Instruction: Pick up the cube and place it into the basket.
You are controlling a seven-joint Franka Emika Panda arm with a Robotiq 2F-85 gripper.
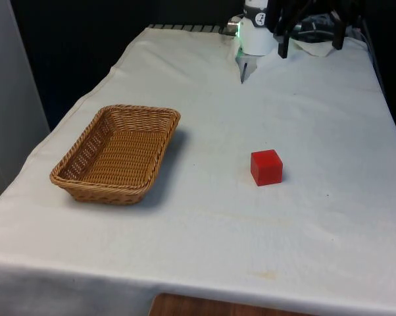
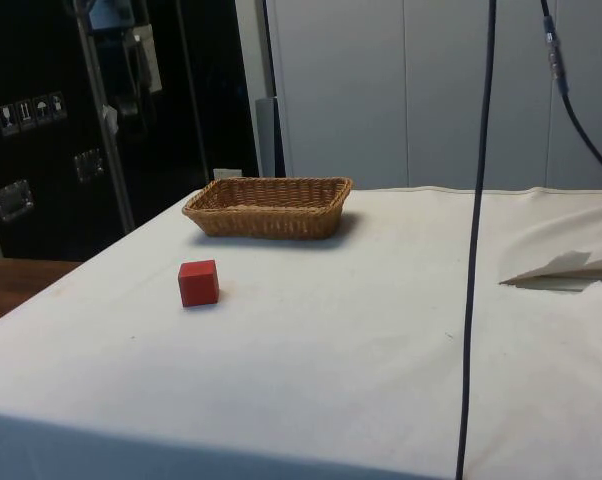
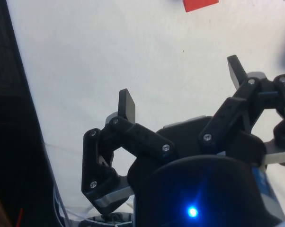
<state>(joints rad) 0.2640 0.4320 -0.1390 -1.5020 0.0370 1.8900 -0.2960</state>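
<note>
A red cube (image 1: pixel 266 167) sits on the white cloth towards the front view's right, about a basket's width from the basket. In the side view the cube (image 2: pixel 198 282) lies nearer the camera than the basket (image 2: pixel 266 220). The wicker basket (image 1: pixel 143 109) is rectangular, holds nothing, and stands on the front view's left. My gripper (image 1: pixel 311 41) hangs high over the table's far end, well away from the cube. In the wrist view the gripper (image 3: pixel 182 87) is open, its fingers (image 3: pixel 127 104) wide apart with nothing between them, and the cube (image 3: pixel 200 4) lies far beyond them.
A black cable (image 2: pixel 476 240) hangs straight down in front of the side view. A raised fold of cloth (image 2: pixel 566 268) lies at the table's robot end. The table drops off at its front edge (image 1: pixel 204 293).
</note>
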